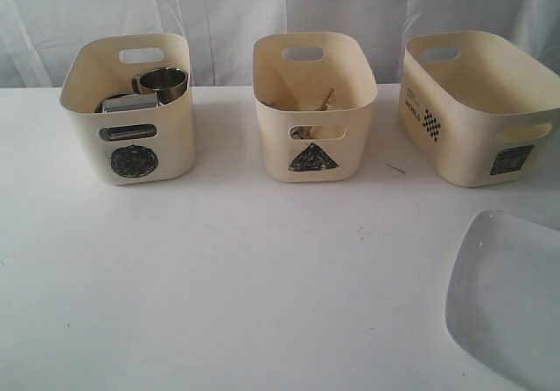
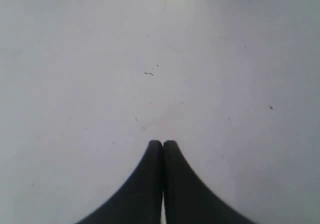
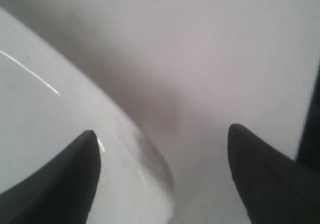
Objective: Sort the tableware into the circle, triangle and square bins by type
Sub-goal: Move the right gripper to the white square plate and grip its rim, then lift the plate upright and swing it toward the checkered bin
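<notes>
White square plate (image 1: 512, 295) on bench (image 1: 262, 277) | right pincer (image 3: 163, 131) spread wide astride plate rim, gripping nothing | left pincer (image 2: 162, 144) closed tight, empty, over bench | steel mug (image 1: 164, 82) in circle bin (image 1: 87, 102)

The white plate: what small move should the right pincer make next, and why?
Probably close the right pincer on the rim of the plate. The pincer is open and straddles that rim, one finger over the plate and the other beyond its edge, over the table. The plate lies on the table, outside the square bin, so gripping it seems the next step.
</notes>
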Controlling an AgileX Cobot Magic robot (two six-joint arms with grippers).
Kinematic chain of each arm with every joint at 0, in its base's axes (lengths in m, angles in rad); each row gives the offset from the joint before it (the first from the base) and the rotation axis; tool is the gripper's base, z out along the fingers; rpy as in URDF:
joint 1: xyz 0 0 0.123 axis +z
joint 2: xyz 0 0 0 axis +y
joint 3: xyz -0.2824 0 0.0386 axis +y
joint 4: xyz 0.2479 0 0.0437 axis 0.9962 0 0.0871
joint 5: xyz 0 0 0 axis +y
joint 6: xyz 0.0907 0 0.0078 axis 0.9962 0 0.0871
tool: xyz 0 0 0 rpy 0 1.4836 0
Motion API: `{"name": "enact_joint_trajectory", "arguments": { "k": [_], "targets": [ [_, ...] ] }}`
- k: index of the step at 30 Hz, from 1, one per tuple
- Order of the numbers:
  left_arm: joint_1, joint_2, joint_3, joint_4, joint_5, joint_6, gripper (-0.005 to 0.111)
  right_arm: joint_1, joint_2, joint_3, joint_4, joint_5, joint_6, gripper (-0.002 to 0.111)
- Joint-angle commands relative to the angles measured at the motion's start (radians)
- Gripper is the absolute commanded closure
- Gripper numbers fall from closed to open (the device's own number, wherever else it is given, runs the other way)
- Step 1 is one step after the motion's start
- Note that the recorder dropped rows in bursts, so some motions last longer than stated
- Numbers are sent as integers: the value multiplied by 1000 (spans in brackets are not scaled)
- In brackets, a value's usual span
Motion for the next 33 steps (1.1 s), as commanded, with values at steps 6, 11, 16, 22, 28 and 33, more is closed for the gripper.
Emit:
{"name": "enact_joint_trajectory", "arguments": {
  "k": [6,11,16,22,28,33],
  "targets": [
    [2,-4,9,-4,16,-2,107,-5,108,112,180,205,-257,55],
    [2,-4,9,-4,16,-2,107,6,139,191,339,275,-438,55],
    [2,-4,9,-4,16,-2,107,6,203,245,274,238,-532,56],
    [2,-4,9,-4,16,-2,107,6,303,272,287,157,-614,58],
    [2,-4,9,-4,16,-2,107,6,331,287,278,33,-624,97],
    [2,-4,9,-4,16,-2,107,6,329,287,286,-49,-529,108]
  ]
}}
